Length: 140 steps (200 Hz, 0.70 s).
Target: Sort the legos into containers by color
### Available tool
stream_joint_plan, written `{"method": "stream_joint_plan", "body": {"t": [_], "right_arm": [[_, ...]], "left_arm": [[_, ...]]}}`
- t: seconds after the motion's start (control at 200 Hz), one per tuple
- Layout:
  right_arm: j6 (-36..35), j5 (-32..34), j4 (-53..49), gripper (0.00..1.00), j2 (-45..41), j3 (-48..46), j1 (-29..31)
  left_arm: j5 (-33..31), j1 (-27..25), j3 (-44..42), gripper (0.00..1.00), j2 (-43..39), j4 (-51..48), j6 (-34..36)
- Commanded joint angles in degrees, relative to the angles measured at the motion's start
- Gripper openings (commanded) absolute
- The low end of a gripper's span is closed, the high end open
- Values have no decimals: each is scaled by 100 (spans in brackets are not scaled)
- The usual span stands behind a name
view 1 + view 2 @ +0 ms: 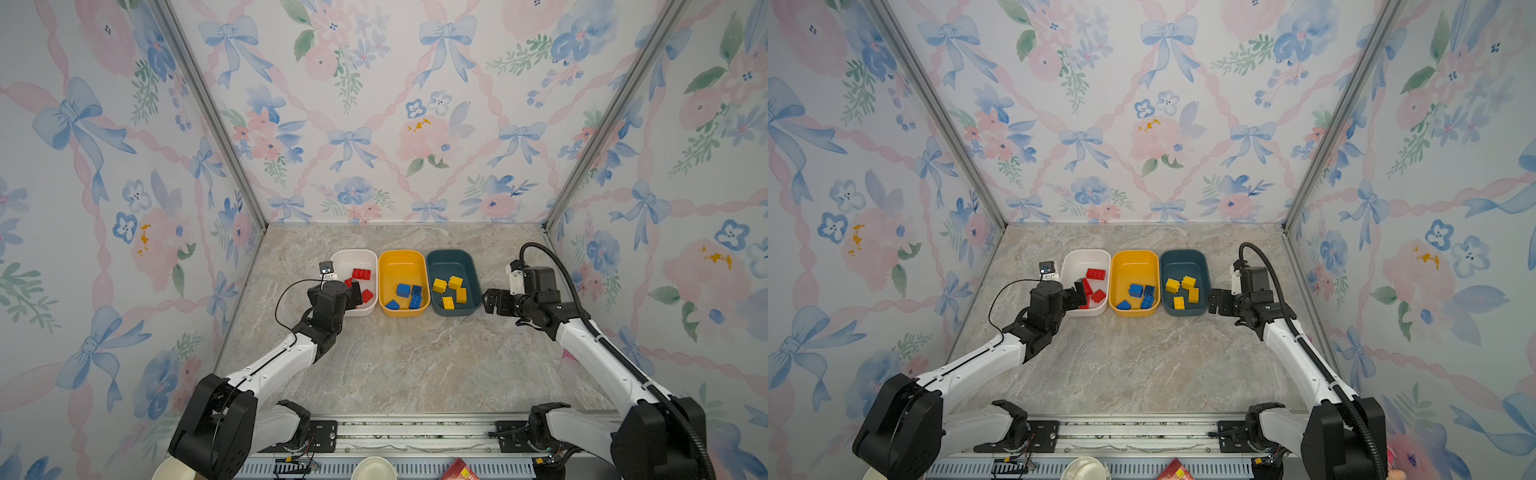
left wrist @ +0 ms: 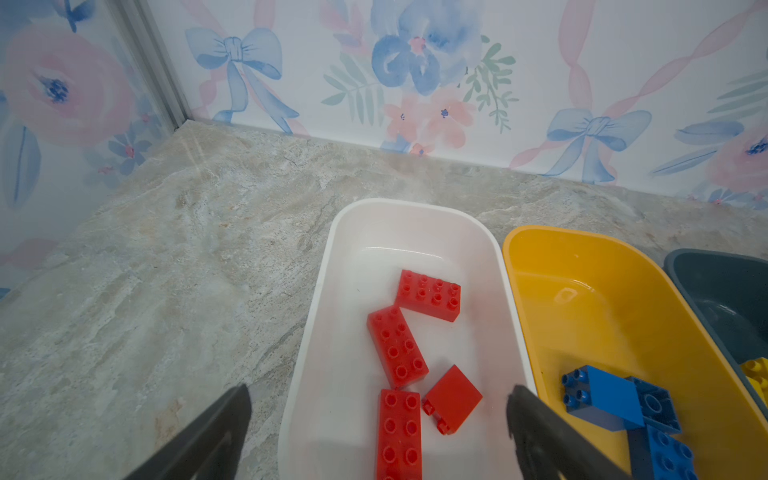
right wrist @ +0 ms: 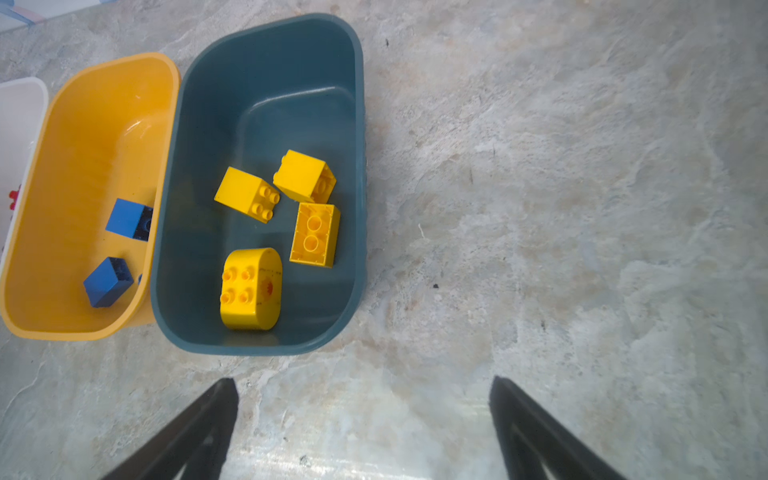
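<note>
Entry: sorting station, both arms.

Tubs: the white tub (image 2: 415, 249), yellow tub (image 2: 582, 291) and teal tub (image 3: 257, 104) stand in one row across the far half of the tabletop (image 1: 395, 365). Their long rims lie side by side, touching or very nearly so. A strip of marble separates the row from the back wall (image 1: 395, 124).

Contents: four red bricks (image 2: 397, 347) lie in the white tub, toward its near end. One of them is tipped on its side with its studs pointing sideways. The blue bricks (image 1: 409, 295) sit clustered at the near end of the yellow tub. Four yellow bricks (image 3: 249, 195) sit in the teal tub, one of them upside down.

My left gripper (image 2: 380, 395) is spread wide and holds nothing, hanging over the near end of the white tub. One finger is outside the tub's outer rim, over marble. The other is over the inside of the white tub. Open marble runs from that rim out to the left wall (image 1: 104, 208).

My right gripper (image 3: 363, 381) is also spread wide and empty, over bare marble just beside the teal tub's near outer corner, not touching it. The right wall (image 1: 685, 208) stands close behind that wrist.

Room: bare marble stretches from the tubs' near edges to the front rail (image 1: 415, 432).
</note>
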Motion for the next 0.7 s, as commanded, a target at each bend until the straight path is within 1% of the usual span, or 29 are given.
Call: {"method": "stream_joint_plan", "body": {"t": [0.0, 0.12, 0.28, 0.45, 0.695], "right_arm": [[-250, 413, 614, 97, 41, -120, -45], [-381, 924, 1166, 97, 144, -281, -58], [-720, 1486, 2362, 97, 386, -781, -113], [-795, 1430, 3180, 97, 856, -1032, -280], [-1038, 1327, 4643, 97, 1296, -1636, -285]], "left_arm": [[-130, 107, -226, 98, -109, 627, 313], [-113, 214, -434, 98, -130, 1010, 474], [-136, 396, -657, 98, -151, 1389, 627], [-170, 554, -1048, 98, -105, 2114, 892], [-344, 631, -1477, 98, -97, 3099, 1444]]}}
